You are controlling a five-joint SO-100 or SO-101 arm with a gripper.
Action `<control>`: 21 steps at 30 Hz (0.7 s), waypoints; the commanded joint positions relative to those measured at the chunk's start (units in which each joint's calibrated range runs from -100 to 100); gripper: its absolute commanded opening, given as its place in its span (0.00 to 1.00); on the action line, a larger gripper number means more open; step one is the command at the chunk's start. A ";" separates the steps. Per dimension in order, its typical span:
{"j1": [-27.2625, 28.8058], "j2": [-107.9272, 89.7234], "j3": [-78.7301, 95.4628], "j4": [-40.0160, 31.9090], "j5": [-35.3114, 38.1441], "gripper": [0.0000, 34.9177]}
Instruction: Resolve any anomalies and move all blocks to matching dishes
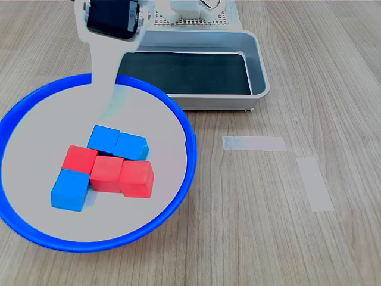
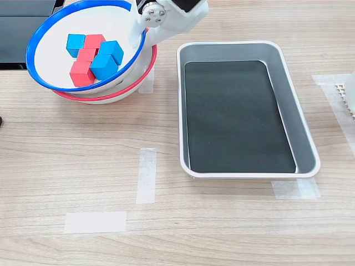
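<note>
Looking at the first exterior view, the blue-rimmed dish (image 1: 178, 119) fills the view's left, and all six cubes sit bunched in its middle: three red cubes (image 1: 109, 173) in a touching row, two blue cubes (image 1: 116, 143) side by side just behind them, and another blue cube (image 1: 70, 189) in front at the first exterior view's left. The arm's gripper (image 1: 107, 101) comes down over the dish's far rim; one pale finger reaches the rim there, but I cannot tell whether the jaws are clenched on it or loose. Behind stands the grey metal tray (image 1: 259, 65), holding nothing.

In the second exterior view, the anomaly is plain: the blue-rimmed dish is stacked, tilted, on top of the red-rimmed dish (image 2: 145, 69), whose rim peeps out below. The gripper is at the blue rim's right side, its jaws hidden by its own body. The tray lies well apart at the second exterior view's right.

My guess is the dishes must be unstacked first. Doing that well means a firm pinch on the rim, lifting slowly and level so the cubes do not slide out, then setting the dish on bare table (image 2: 222, 221) beside the red one.
</note>
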 commanded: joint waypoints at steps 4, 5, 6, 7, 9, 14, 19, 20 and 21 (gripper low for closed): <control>-0.43 -5.58 -2.24 -1.61 0.20 0.00; -0.43 -5.93 -1.96 -1.69 0.24 0.00; -0.43 -6.52 -1.51 -1.94 0.24 0.00; -0.43 -7.03 -1.05 -2.19 0.24 0.00; -0.43 -8.31 0.49 -2.85 0.39 0.00; -0.34 -11.98 5.87 -6.23 0.59 0.00; -1.84 -15.65 8.60 -6.56 -0.10 0.00; -2.41 -16.33 8.60 -6.56 -0.49 0.00; -2.88 -17.01 8.41 -6.40 -0.98 0.00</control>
